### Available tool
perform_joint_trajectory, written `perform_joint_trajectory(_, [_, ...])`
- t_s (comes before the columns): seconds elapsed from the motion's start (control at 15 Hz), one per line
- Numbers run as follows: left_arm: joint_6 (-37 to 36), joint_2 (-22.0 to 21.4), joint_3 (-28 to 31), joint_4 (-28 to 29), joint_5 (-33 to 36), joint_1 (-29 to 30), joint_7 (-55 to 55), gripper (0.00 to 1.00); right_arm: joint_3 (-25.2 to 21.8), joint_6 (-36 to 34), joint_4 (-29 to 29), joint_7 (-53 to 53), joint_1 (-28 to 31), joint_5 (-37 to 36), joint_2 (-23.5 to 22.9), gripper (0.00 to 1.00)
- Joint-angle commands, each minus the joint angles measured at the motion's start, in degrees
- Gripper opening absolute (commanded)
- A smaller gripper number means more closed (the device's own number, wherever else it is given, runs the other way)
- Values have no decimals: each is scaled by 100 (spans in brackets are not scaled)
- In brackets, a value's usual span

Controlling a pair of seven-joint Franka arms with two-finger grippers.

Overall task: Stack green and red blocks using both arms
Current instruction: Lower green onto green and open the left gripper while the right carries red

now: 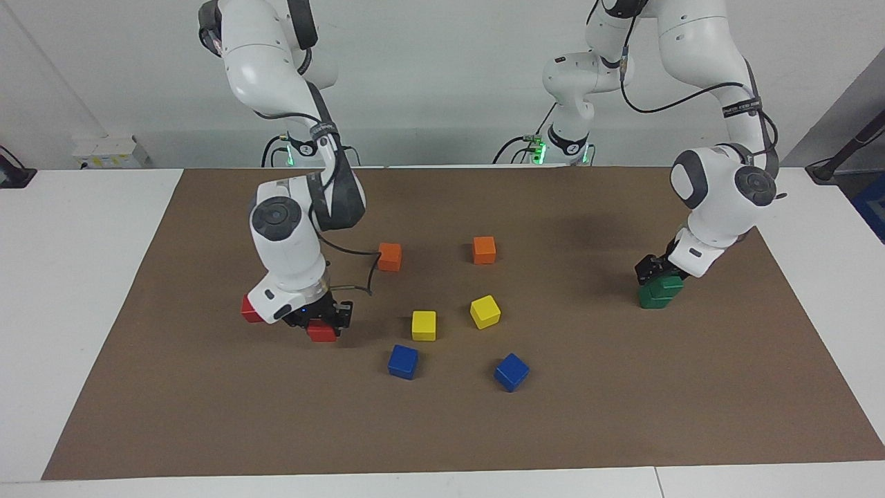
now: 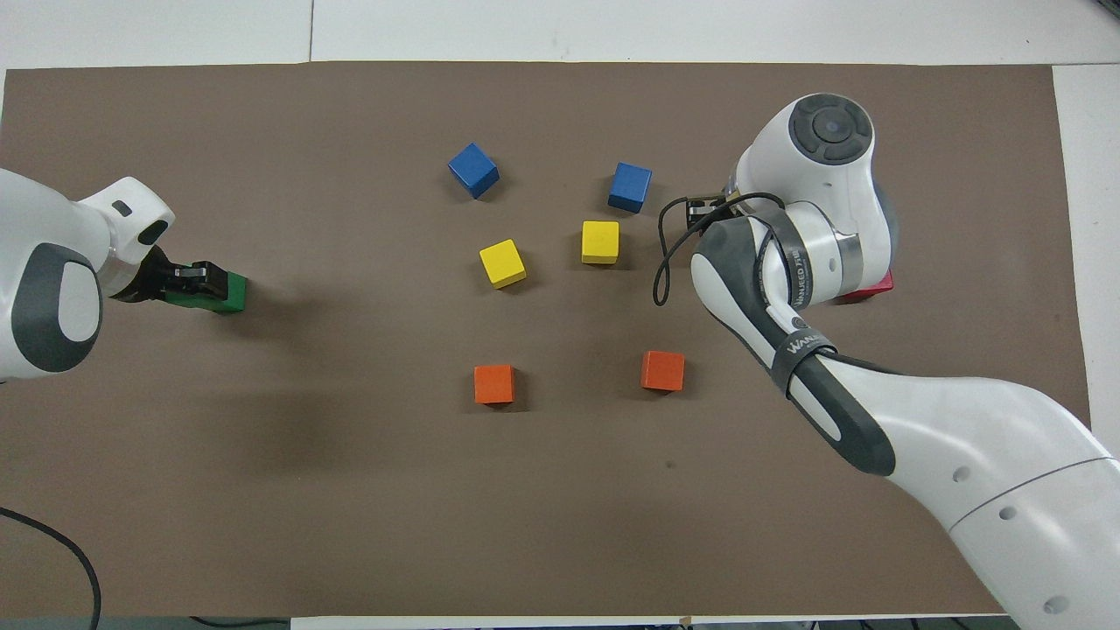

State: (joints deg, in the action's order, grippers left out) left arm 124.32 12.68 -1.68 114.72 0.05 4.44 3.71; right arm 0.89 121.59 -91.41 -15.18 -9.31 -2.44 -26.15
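Note:
My right gripper (image 1: 323, 322) is shut on a red block (image 1: 322, 333) and holds it low over the mat. It is beside the second red block (image 1: 249, 310), which my wrist partly covers. In the overhead view only a corner of that second red block (image 2: 868, 287) shows; the held one is hidden under my arm. Two green blocks (image 1: 660, 292) stand stacked at the left arm's end, also seen from overhead (image 2: 220, 293). My left gripper (image 1: 651, 270) is open at the top green block's upper edge.
Two orange cubes (image 1: 390, 256) (image 1: 484, 250), two yellow cubes (image 1: 424, 325) (image 1: 485, 311) and two blue cubes (image 1: 403, 361) (image 1: 511, 371) lie in the middle of the brown mat (image 1: 622, 415).

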Motion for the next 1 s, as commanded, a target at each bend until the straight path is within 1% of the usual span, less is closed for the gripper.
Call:
perform_joint_trajectory(0.0, [93,-126,36,130,-102,-22,121,100,52,-179,-96,549,376,-90,356,0])
perform_joint_trajectory(0.13, [67,-99,36,-10,-102,-22,95,100,60,-223,-271,1024,675,-82,523,0])
perform_joint_trajectory(0.2, [-21,-91,27,-185,-102,-31,69,100,60,-214,-455,1183,789,-81,602,0])
perform_joint_trajectory(0.4, [-547,-99,18,-660,-93,-40,42,100,60,75,-1141,1281,887,-73,892,0])
perform_joint_trajectory(0.53, [-1021,-169,10,-907,-93,-22,51,100,60,137,-1405,1281,975,-73,1050,0])
perform_joint_trajectory(0.74, [-1829,-459,10,-1276,-93,-22,51,100,60,172,-1765,1351,1080,-73,1279,0])
perform_joint_trajectory(0.94, [-2419,-670,10,-1522,-93,-31,25,100,69,409,-2056,1807,1352,15,1376,0])
